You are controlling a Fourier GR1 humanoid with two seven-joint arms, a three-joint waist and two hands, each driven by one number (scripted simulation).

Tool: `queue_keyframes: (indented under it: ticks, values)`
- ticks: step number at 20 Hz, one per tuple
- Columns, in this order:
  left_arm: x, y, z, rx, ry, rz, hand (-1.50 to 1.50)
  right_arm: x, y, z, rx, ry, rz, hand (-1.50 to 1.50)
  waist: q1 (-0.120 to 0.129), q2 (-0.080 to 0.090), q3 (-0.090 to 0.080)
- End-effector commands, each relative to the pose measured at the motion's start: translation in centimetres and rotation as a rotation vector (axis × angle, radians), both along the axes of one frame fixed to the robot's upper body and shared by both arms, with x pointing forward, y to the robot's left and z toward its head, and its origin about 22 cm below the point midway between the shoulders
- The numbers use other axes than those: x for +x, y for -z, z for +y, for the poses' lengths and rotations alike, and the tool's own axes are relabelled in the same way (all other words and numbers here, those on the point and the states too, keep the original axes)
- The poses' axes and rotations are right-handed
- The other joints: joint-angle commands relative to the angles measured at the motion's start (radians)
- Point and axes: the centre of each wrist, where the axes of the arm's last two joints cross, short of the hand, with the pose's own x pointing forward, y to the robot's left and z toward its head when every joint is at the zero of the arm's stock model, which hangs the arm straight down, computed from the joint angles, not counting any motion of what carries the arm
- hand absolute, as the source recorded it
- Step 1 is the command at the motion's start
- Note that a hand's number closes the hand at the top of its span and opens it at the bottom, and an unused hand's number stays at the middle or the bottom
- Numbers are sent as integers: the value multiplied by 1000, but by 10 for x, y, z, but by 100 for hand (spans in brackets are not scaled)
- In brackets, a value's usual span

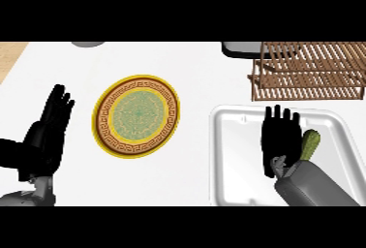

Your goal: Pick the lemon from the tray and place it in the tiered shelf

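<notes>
The lemon, a yellow-green oblong, lies in the right part of the white tray at the lower right. My right hand hovers over the tray's middle, open with its fingers straight and pointing away from me. The lemon sits just to the right of the palm, and its lower end is hidden behind my grey forearm. I cannot tell whether the hand touches it. The wooden tiered shelf stands beyond the tray at the upper right. My left hand rests open at the left edge, fingers up.
A round yellow plate with a brown and green pattern lies on the white counter between the hands. A grey object shows at the top edge, and a dark-rimmed one sits left of the shelf.
</notes>
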Motion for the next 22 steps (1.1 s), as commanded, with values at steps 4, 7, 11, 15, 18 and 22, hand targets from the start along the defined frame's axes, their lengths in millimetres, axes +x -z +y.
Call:
queue_keyframes:
  ticks: [4, 7, 11, 15, 18, 22]
  values:
    - [-5, 2, -15, 2, -6, -25, 0, -8, 19, -1, -44, 151, 28, -150, -2, -1, 0]
    - [3, -16, 5, 1, 10, 2, 0, -4, 30, -5, -62, 144, 125, 150, 2, -1, 0]
    - [1, 6, 21, -5, -11, 2, 0, 8, 33, -20, -117, 56, 82, 150, 4, 2, 0]
    - [6, -3, -1, 12, 0, -2, 0, 4, 31, -19, -174, -25, 43, 150, 3, 1, 0]
    - [2, 11, 5, -4, -13, -10, 0, -26, 21, -35, 127, -117, 0, 150, -17, -2, 0]
    - [2, 3, 11, 4, -27, -6, 0, -33, 6, -64, 436, -221, -54, 150, -28, -3, 2]
